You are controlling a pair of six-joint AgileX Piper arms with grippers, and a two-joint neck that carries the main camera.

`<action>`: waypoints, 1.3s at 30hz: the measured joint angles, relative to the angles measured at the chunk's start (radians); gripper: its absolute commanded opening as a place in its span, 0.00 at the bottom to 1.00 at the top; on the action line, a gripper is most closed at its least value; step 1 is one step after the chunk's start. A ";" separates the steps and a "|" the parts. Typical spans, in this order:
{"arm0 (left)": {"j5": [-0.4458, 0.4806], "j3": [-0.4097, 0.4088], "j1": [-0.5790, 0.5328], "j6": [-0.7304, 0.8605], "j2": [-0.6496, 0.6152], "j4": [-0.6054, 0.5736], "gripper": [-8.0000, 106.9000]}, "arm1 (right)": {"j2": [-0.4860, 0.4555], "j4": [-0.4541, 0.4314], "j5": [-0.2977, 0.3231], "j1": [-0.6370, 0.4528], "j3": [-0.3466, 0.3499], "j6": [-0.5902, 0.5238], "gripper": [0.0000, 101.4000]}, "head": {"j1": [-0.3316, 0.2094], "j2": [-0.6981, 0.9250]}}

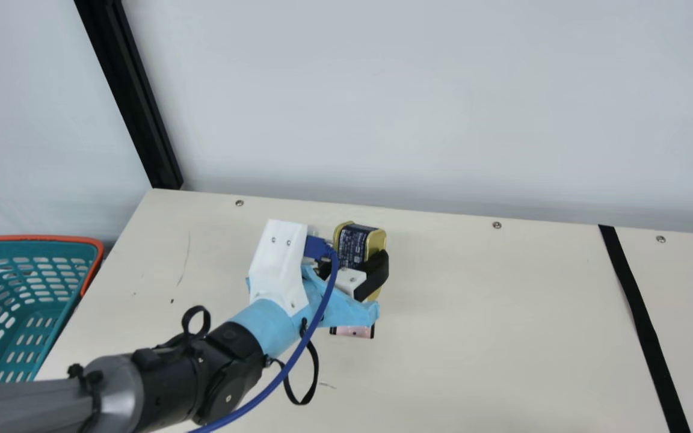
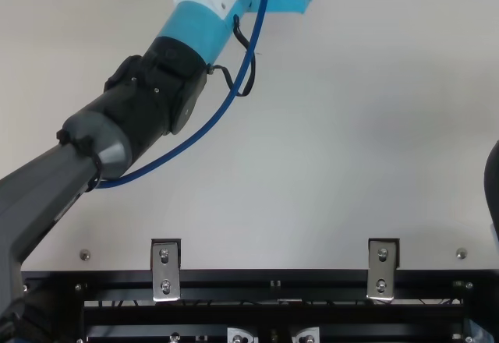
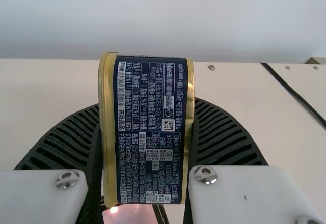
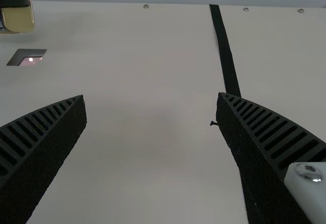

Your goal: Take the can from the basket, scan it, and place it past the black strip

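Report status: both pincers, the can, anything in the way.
Left pincer shut on can, near pink window. Right pincer open, nothing held. Can not yet past black strip. Left arm partly blocks main view of window.

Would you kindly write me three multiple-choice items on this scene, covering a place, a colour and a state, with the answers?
1. Where is the can?
A) Past the black strip
B) Between the left gripper's fingers
C) Lying flat on the table

2. What colour is the rim of the basket?
A) White
B) Black
C) Orange

3. How is the right gripper?
A) Open, with nothing between its fingers
B) Shut
C) Clamped on the can

1: B, as the left wrist view shows a ribbed finger on each side of it.
2: C, as the main view shows an orange edge around the teal body.
3: A, as its wrist view shows bare tabletop between spread fingers.
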 measured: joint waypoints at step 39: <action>0.260 0.222 -0.210 -0.095 -0.524 0.157 0.16 | 0.000 0.000 0.000 0.000 0.000 0.000 1.00 | -0.005 0.000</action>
